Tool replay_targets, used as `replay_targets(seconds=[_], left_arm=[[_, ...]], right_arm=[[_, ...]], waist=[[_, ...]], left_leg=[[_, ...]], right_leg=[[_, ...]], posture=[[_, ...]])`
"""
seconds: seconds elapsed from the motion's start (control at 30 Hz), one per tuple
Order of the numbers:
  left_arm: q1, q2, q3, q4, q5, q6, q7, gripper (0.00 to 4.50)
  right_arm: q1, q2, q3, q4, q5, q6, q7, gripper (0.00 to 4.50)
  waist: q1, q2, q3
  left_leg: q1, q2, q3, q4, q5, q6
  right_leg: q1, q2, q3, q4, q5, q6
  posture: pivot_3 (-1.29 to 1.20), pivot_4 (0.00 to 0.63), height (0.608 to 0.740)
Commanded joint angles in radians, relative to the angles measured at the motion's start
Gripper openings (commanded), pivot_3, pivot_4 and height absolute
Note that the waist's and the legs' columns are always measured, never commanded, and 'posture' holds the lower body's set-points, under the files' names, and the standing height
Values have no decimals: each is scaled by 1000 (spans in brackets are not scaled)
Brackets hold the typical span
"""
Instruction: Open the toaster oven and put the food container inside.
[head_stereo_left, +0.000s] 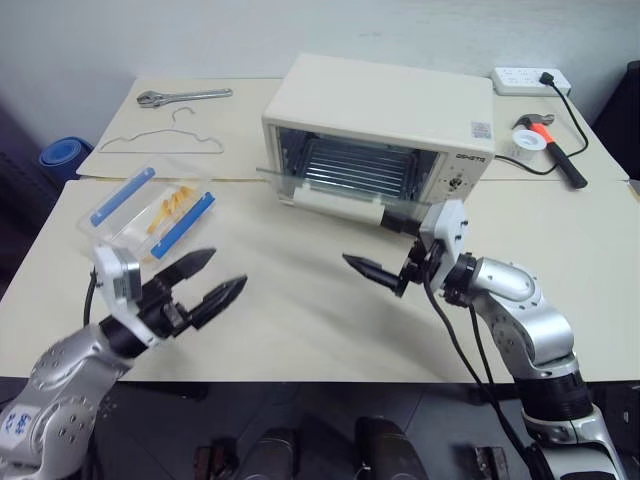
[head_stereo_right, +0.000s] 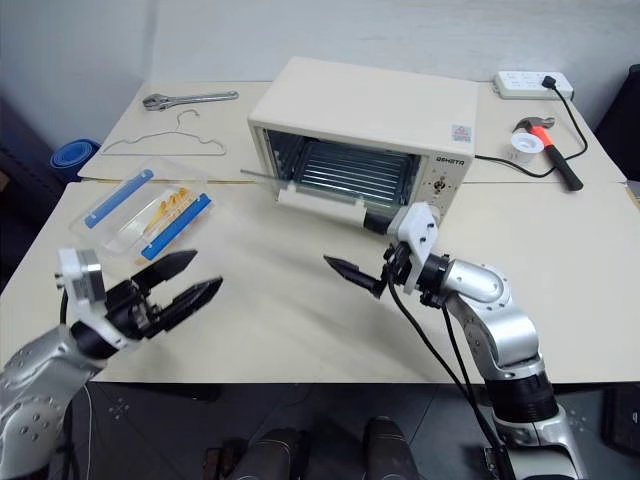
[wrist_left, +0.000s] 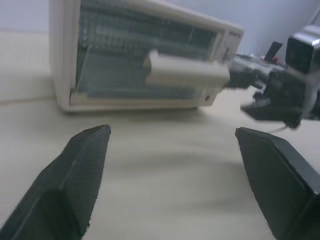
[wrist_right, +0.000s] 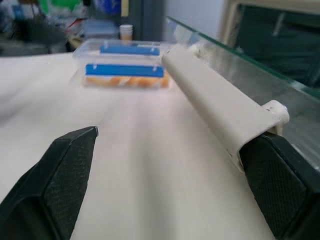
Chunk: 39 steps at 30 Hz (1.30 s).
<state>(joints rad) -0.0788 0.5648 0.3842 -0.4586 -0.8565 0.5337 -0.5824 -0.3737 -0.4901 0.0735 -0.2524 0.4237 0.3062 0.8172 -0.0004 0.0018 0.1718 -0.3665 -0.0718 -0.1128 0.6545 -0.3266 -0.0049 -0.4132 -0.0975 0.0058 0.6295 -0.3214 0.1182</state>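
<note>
The cream-white boxy toaster oven (head_stereo_left: 385, 130) stands with its clear glass drop-down door (head_stereo_left: 320, 188) only partly lowered, so I judge the opening step still under way and the fetching of the box yet to come; the shallow clear plastic food container (head_stereo_left: 150, 212) with two blue clip strips and yellow-orange food strips sits on the pale desk (head_stereo_left: 300, 320), well to the left of the oven, just beyond the left tool (head_stereo_left: 205, 277).

Both tools are empty; the left tool's two black fingers are spread apart with nothing between them, and the right tool (head_stereo_left: 385, 272) is likewise wide open, holding nothing, with one finger against the end of the white bar handle (head_stereo_left: 340, 205) (its own wrist view has the handle right beside one finger).

The next move probably calls for the right tool to finish lowering the door; then a carry of the container onto the metal rack (head_stereo_left: 355, 160) through the open door.

Counted: one oven, one container, two blue clips, one wire hanger (head_stereo_left: 165, 140), one wrench (head_stereo_left: 185, 96), one hammer (head_stereo_left: 552, 140), one power strip (head_stereo_left: 530, 80).
</note>
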Motion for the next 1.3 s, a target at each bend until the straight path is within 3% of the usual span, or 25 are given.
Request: replay_targets(seconds=[0.03, 0.33, 0.47, 0.6, 0.73, 0.93, 1.07, 1.23, 1.3], left_arm=[[-165, 25, -47, 121, 68, 0, 37, 2940], [-599, -21, -237, 567, 300, -112, -36, 79], [-691, -21, -313, 747, 400, -208, -151, 34], [-694, -24, -340, 785, 409, -215, -270, 34], [-620, -6, -384, 730, 442, -215, -355, 34], [-487, -5, -399, 635, 510, -216, -297, 34], [-405, -1, -414, 564, 535, -230, -306, 34], [-327, -23, -382, 500, 559, -257, -234, 34], [-234, -25, -312, 395, 479, -261, -248, 408]], right_arm=[[-3, -2, 11, -52, -13, -36, 19, 4500], [21, -3, 16, -46, -62, -69, 11, 4500], [52, -21, 3, -61, -68, -76, 14, 4500], [127, -45, -27, -104, -61, -78, 8, 4500], [339, -85, -111, -161, -43, -128, 26, 4500], [623, -94, -299, -135, 22, -277, 98, 4500], [643, -83, -371, -144, 84, -282, 87, 4500], [551, -88, -362, -110, 105, -297, 107, 4500], [487, -66, -342, -101, 149, -301, 128, 4500]], waist=[[-3, 0, 0], [-3, -2, 0], [-4, -2, 0], [0, -2, 1], [18, -3, 1], [24, -4, 2], [15, -5, 2], [16, -5, 2], [9, -5, 2]], left_leg=[[0, 0, 0, 0, 0, 0], [-2, -2, 1, 1, 0, 0], [-2, -3, 1, 3, 0, 1], [-3, -3, 1, 5, 0, 1], [-5, -4, -2, 7, -1, 1], [-5, -5, 0, 9, -2, 3], [1, -2, 2, 9, -1, 2], [5, -2, 2, 7, -1, 2], [4, -2, 2, 7, -1, 2]], right_leg=[[0, 0, 0, 0, 0, 0], [-3, 1, -4, 3, 1, 1], [-5, 1, -4, 4, 2, 2], [-6, 1, -4, 7, 2, 2], [-6, 0, -2, 7, 2, 2], [-4, 0, 0, 7, 2, 3], [0, 1, 1, 7, 2, 3], [2, 1, 3, 8, 2, 3], [2, 0, 3, 7, 2, 3]], posture=[[0, 150, 740], [0, 150, 740], [0, 150, 740], [0, 150, 740], [0, 150, 740], [0, 150, 740], [0, 150, 740], [0, 150, 740], [0, 150, 740]])
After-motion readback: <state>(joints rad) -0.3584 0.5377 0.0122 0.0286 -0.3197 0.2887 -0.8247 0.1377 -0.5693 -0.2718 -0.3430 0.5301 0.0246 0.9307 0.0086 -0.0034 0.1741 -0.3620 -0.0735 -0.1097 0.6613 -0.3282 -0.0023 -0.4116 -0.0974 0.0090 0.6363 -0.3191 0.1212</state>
